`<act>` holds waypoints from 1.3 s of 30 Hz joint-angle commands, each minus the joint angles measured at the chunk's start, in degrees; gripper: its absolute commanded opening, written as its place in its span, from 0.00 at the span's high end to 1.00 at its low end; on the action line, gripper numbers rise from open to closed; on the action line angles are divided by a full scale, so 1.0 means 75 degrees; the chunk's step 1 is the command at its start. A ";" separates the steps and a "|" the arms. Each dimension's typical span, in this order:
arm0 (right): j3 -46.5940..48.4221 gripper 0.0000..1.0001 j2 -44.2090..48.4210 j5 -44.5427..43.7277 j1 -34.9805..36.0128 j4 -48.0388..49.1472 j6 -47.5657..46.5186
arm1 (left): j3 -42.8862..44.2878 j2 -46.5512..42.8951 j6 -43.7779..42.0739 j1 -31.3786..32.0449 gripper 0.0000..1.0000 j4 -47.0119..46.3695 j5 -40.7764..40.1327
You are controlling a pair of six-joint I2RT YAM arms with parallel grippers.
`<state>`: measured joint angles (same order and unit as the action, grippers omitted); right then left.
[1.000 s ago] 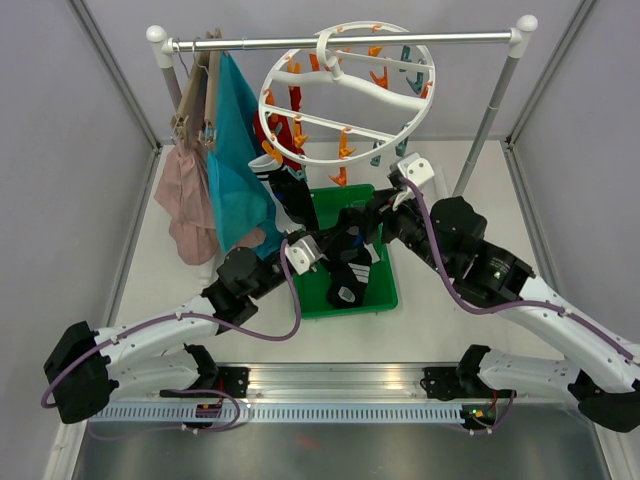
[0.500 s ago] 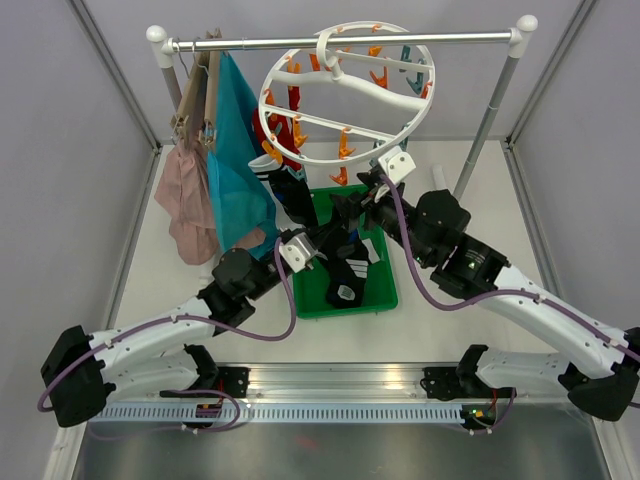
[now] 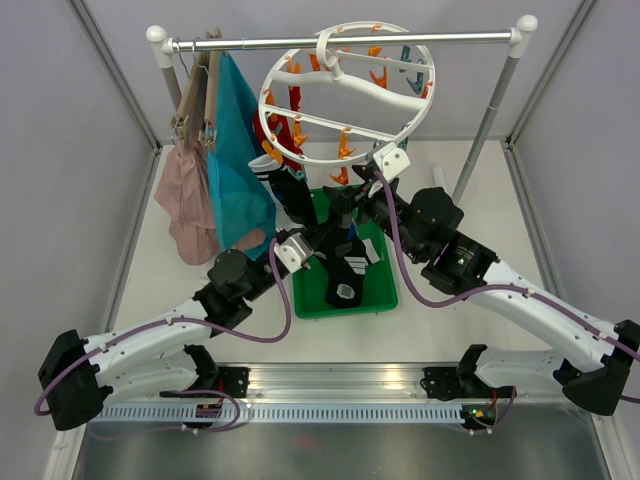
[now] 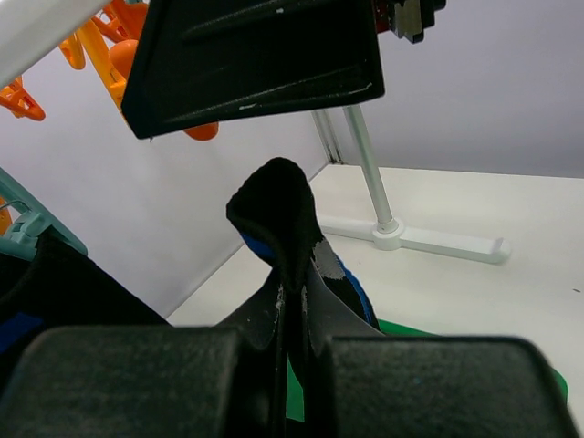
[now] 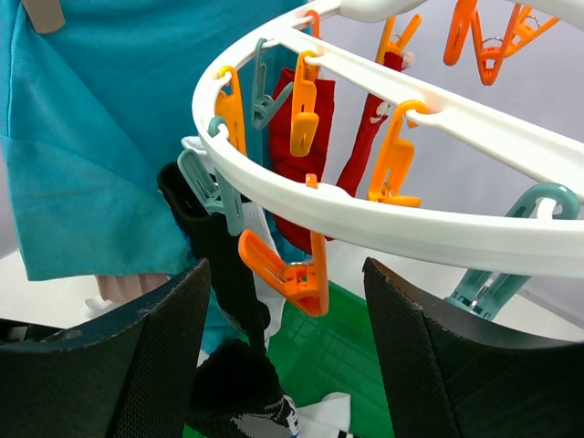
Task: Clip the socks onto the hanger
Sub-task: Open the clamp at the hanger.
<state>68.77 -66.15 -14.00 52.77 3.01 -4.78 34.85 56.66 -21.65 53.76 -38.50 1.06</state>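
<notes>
Top external view shows the round white hanger (image 3: 362,87) hooked on the rail (image 3: 340,42). Two red socks (image 3: 293,103) and a clipped dark sock (image 3: 292,192) hang from clips on its left side, so part of the job looks done. Below it the green basket (image 3: 388,296) holds loose socks (image 3: 345,288), at least one and perhaps more, though the arms hide part of the heap. The left gripper (image 4: 297,338) is clenched on a held sock (image 4: 278,214), black with a blue mark, whose cuff end stands up just under the ring. The right gripper (image 5: 283,310) is released, its jaws standing wide on either side of an empty orange clip (image 5: 283,269) on the near rim, not yet pressing it. By my reading the step in hand is squeezing that clip apart and feeding the cuff in. After that, the loose socks in the basket remain to be hung, and plenty of clips around the ring hang free for them.
</notes>
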 commanded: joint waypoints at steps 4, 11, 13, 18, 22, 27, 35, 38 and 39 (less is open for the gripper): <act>0.0275 0.26 -0.0156 -0.0079 0.0053 0.0513 -0.0078 | -0.0018 -0.0172 -0.0067 0.0039 0.98 -0.0023 -0.0106; 0.0217 0.26 -0.0145 -0.0090 0.0042 0.0736 -0.0055 | -0.0006 -0.0161 -0.0055 0.0039 0.98 0.0048 -0.0106; 0.0217 0.27 -0.0145 -0.0090 0.0053 0.0794 -0.0055 | -0.0006 -0.0161 -0.0055 0.0039 0.98 0.0059 -0.0106; 0.0252 0.30 -0.0145 -0.0079 0.0053 0.0842 -0.0101 | 0.0041 -0.0149 -0.0043 0.0028 0.98 0.0094 -0.0106; 0.0287 0.37 -0.0180 -0.0079 0.0042 0.0818 -0.0113 | 0.0064 -0.0114 -0.0043 0.0028 0.98 0.0130 -0.0095; 0.0322 0.52 -0.0215 -0.0044 0.0042 0.0760 -0.0055 | 0.0099 -0.0091 -0.0043 0.0028 0.98 0.0130 -0.0106; 0.0440 0.84 -0.0262 -0.0055 0.0042 0.0619 0.0074 | 0.0169 -0.0067 -0.0102 0.0028 0.98 0.0083 -0.0492; 0.0498 0.92 -0.0250 -0.0020 0.0042 0.0502 0.0133 | 0.0193 -0.0020 -0.0148 0.0039 0.98 -0.0046 -0.0738; 0.0510 0.94 -0.0250 -0.0020 0.0042 0.0490 0.0144 | 0.0193 -0.0020 -0.0160 0.0039 0.98 -0.0127 -0.0809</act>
<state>69.71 -67.92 -14.02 52.77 6.24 -4.43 34.83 56.62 -21.67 53.76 -36.16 -2.31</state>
